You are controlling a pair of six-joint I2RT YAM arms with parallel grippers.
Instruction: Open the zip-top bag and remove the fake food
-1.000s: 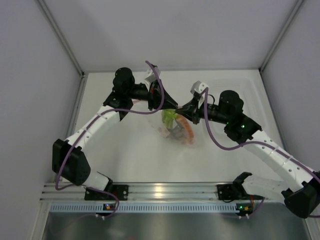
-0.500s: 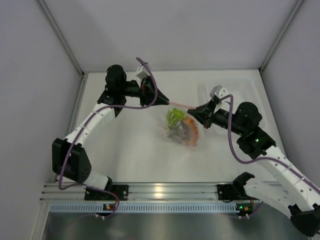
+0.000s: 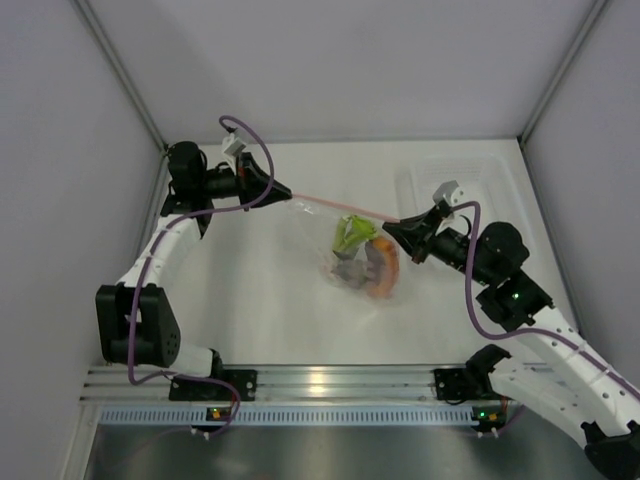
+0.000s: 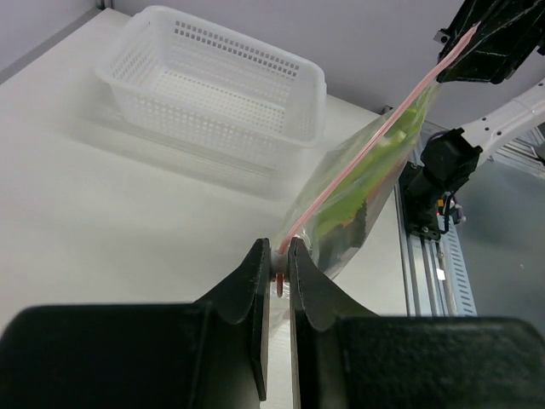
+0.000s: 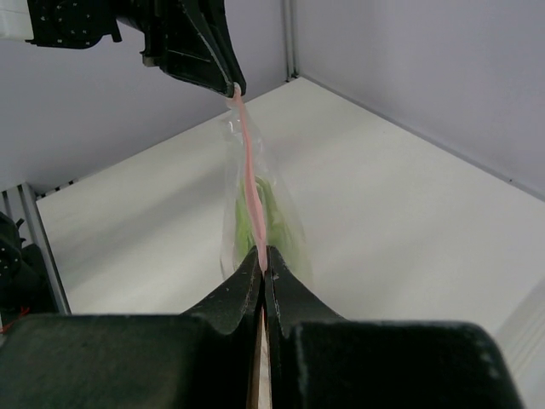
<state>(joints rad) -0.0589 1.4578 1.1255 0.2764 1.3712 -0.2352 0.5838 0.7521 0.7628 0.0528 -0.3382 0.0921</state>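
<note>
Above the middle of the table (image 3: 260,300), the bag (image 3: 345,262) hangs with the food (image 3: 380,268) inside. The left gripper (image 3: 286,191) and right gripper (image 3: 393,228) each pinch one end of its zip (image 3: 340,207). They have moved apart, pulling it tight, but it looks shut

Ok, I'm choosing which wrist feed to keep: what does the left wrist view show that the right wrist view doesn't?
Only the left wrist view: the white perforated basket on the table, and the rail at its near edge. Both: the table running back to where two walls meet, and the zip-top bag stretched by its pink strip between the left gripper and the right gripper, each pinching one end, with green fake food inside.
</note>
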